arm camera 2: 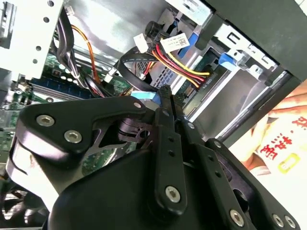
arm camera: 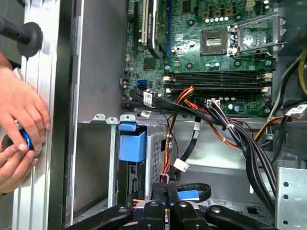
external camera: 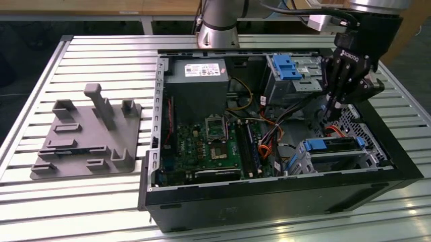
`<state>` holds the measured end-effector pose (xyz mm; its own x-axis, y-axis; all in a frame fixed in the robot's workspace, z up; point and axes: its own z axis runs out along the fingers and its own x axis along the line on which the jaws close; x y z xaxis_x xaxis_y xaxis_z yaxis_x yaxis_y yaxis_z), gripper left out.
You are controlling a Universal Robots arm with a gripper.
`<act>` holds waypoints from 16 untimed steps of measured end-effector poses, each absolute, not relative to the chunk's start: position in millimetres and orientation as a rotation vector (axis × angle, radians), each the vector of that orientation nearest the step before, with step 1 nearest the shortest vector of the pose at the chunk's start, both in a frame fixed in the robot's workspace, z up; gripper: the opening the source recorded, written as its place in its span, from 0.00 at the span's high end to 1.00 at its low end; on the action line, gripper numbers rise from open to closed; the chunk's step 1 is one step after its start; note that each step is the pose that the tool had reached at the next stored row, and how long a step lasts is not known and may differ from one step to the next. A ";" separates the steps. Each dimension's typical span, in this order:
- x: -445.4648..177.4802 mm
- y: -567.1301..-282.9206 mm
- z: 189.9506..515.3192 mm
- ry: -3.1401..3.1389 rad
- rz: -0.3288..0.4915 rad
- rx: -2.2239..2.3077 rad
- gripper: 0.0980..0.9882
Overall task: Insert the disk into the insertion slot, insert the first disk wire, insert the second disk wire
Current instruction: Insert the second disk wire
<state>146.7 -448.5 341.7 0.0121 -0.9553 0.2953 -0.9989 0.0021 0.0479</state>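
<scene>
With the grey hard drive in its blue plastic carrier (external camera: 334, 145) seated in the low silver perforated bay (external camera: 333, 162), I judge the second-wire step in hand: my black gripper (arm camera: 168, 189) seems clenched on the thin dark blue-plugged cable (arm camera: 189, 194), which needs squaring to the drive's port.

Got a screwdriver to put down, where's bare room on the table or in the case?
Bare slatted table surrounds the grey fixture plate, at the exterior view's left. Inside the computer case it is crowded: cables and the gripper, shut on a blue-plugged cable, sit beside the motherboard.
</scene>
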 end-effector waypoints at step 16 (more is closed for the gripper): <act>148.3 -451.4 341.3 -2.126 0.204 1.988 0.95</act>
